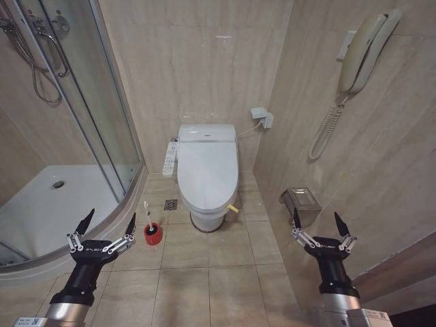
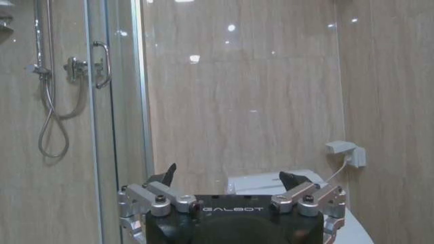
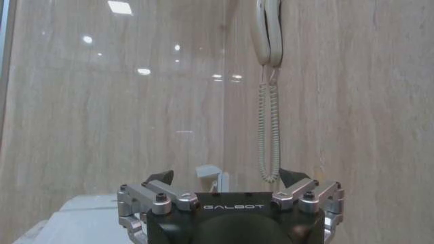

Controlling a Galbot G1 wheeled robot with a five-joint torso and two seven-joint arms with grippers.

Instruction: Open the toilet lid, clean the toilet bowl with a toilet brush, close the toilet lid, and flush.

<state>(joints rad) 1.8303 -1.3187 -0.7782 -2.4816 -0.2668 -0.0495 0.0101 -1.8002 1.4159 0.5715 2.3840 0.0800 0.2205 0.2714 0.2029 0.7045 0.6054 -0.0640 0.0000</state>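
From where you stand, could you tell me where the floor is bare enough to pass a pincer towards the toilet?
Bare tiles run between the left pincer and right pincer up to the toilet. The toilet's left side is crowded: brush in its red holder, a floor drain, then the shower rim. Its right side is narrow, under the paper holder.

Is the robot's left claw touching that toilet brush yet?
Apart. In the head view, bare floor tile separates the open left gripper from the toilet brush standing in its red holder.

Bright even indoor light, ceiling-lamp glare on glossy wall tiles (image 3: 122,101), sharp focus
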